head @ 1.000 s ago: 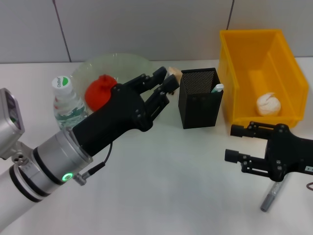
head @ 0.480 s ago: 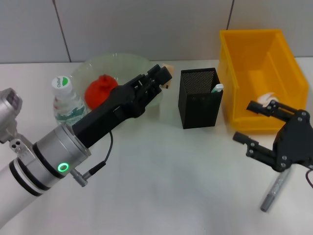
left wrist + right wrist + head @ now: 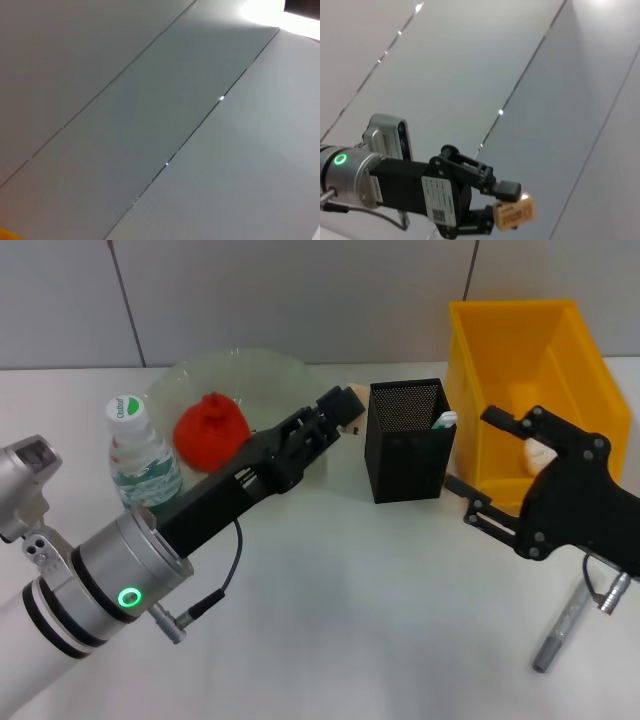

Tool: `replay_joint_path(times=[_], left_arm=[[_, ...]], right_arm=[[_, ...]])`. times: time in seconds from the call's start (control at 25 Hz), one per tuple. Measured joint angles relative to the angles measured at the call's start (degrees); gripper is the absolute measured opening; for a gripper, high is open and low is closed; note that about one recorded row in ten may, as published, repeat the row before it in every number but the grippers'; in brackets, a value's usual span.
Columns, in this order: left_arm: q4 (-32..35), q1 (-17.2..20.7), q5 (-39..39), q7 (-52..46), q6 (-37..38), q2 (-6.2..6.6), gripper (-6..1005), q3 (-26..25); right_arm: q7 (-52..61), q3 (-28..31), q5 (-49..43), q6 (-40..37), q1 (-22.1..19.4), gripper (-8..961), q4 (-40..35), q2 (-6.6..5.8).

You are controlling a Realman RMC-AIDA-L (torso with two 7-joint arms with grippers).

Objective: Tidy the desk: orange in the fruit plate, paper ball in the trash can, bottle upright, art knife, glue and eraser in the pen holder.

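Note:
My left gripper (image 3: 345,405) hovers just left of the black mesh pen holder (image 3: 405,440), shut on the beige eraser (image 3: 352,397). The right wrist view shows the same left gripper (image 3: 507,206) clamping the labelled eraser (image 3: 513,213). My right gripper (image 3: 470,452) is raised and open in front of the yellow trash can (image 3: 500,360). It partly hides the white paper ball (image 3: 540,450) inside. The orange (image 3: 210,428) sits in the pale-green fruit plate (image 3: 250,370). The bottle (image 3: 140,455) stands upright. A slim grey pen-shaped tool (image 3: 558,632), seemingly the art knife, lies at the front right.
A white, green-tipped item (image 3: 445,420) sticks up inside the pen holder. The white table (image 3: 380,620) runs back to a grey panelled wall (image 3: 300,300). The left wrist view shows only wall panels (image 3: 160,120).
My right gripper has lifted higher, swung up and left, and tilted in front of the trash can. My left arm has rolled and still holds the eraser.

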Motion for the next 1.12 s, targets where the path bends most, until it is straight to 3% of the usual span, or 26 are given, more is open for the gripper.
replay_joint_path(times=[0.4, 1.12], left_arm=[[0.04, -0.82, 1.79, -4.81, 0.46, 0.19, 327, 1.01], [-0.05, -0.8, 1.85, -5.75, 0.48, 0.0, 338, 1.42]], right_arm=[[-5.33, -0.59, 0.07, -0.44, 2.98, 633, 3.05, 0.02], [-5.63, -2.87, -0.14, -0.8, 3.59, 641, 1.94, -0.16]])
